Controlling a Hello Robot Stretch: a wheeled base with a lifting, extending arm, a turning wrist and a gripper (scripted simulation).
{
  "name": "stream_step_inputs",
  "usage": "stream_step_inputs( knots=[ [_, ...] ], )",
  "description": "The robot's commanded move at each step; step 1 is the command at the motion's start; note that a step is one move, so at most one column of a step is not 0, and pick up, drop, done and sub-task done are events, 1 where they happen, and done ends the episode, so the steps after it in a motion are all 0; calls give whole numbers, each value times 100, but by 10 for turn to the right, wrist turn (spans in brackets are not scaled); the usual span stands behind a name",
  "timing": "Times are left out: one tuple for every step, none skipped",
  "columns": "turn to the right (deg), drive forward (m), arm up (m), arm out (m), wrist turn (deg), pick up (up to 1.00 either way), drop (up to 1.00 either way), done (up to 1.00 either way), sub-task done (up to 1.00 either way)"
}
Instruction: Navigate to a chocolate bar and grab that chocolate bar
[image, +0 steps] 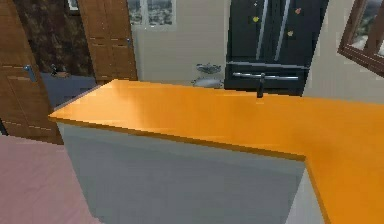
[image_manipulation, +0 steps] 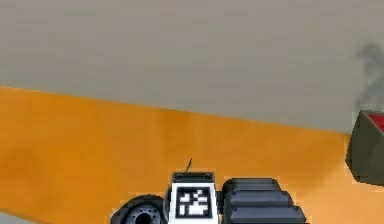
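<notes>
An orange countertop (image: 200, 115) on a pale grey base runs across the forward view and turns toward me on the right. In the arm side view the same orange top (image_manipulation: 120, 140) spreads below a grey wall. At that view's bottom edge sit the arm's dark segments (image_manipulation: 260, 200) and a white square with black marks (image_manipulation: 196, 200). Left of the square is the gripper's dark rounded body (image_manipulation: 145, 212). Its far end is cut off by the frame, so I cannot tell whether it holds anything.
A dark grey box-like thing (image_manipulation: 371, 148) with red on top stands on the counter at the arm side view's right edge. Behind the counter are a black fridge (image: 272, 40), a dark faucet (image: 260, 85) and two wooden doors. Pink floor (image: 30, 180) lies at lower left.
</notes>
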Motion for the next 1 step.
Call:
stream_step_inputs(
  knots=[
    [0,0,0,0,450,0,0,0,0]
  ],
)
